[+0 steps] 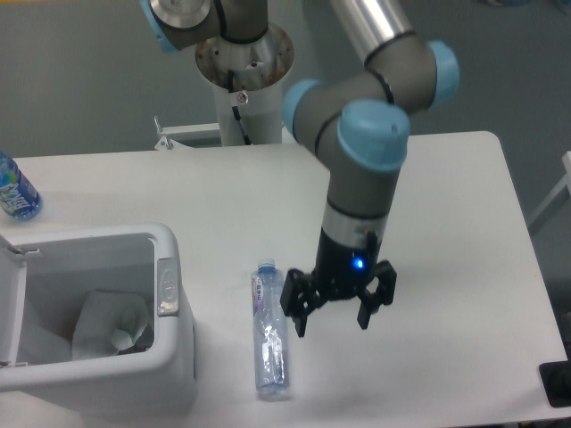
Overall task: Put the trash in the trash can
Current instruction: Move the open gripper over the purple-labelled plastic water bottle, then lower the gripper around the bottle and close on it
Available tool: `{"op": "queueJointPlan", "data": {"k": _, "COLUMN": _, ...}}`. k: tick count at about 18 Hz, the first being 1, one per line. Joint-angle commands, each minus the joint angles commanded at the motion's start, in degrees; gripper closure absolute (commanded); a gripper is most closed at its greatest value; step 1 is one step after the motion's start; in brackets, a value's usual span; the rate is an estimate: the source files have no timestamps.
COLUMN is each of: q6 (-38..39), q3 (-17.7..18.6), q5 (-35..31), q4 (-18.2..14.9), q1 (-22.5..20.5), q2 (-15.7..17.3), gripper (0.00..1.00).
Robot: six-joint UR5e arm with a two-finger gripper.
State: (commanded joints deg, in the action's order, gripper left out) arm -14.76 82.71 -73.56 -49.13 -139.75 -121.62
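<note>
The slim bottle lay flat on the white worktop, its long axis running roughly from 12 o'clock to 6 o'clock, with the cap end at 12 and a purple-blue label near that end. It rested just to the 3 o'clock side of the bin, close to the bin's outer wall but apart from it.

The bin stood at the worktop's lower left corner, open at the top, white with a thick rim and a grey latch plate on the wall facing the slim bottle. Inside it sat crumpled white material that could have been the packet, though the view did not make this clear.

The end effector hung just to the 3 o'clock side of the slim bottle, about in line with its middle. Its two dark fingers were spread apart with nothing between them, and the nearer one was well above the slim bottle's height, not touching it. A small blue light glowed on the body above the fingers. The arm rose from there toward 12 o'clock, to its base beyond the far edge of the worktop.

A second, blue-tinted bottle lay at the far left edge, at 9 o'clock, partly cut off by the frame.
</note>
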Motion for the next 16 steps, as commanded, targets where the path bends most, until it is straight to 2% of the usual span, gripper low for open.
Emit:
{"op": "queueJointPlan", "data": {"k": 3, "q6": -0.2, "q3": 0.0, "q5": -2.1, "q4": -0.1, "q1": 2.8, "q2": -2.6, "gripper": 0.00}}
{"op": "queueJointPlan", "data": {"k": 9, "q6": 0.2, "q3": 0.2, "q5": -4.1, "q4": -0.2, "q1": 4.8, "q2": -5.2, "gripper": 0.00}}
{"op": "queueJointPlan", "data": {"k": 12, "q6": -0.2, "q3": 0.2, "q5": -7.5, "q4": -0.1, "q1": 6.9, "q2": -6.9, "gripper": 0.00}}
{"op": "queueJointPlan", "data": {"k": 16, "q6": 0.3, "q3": 0.2, "q5": -7.6, "q4": 0.0, "q1": 8.2, "q2": -7.1, "gripper": 0.00}}
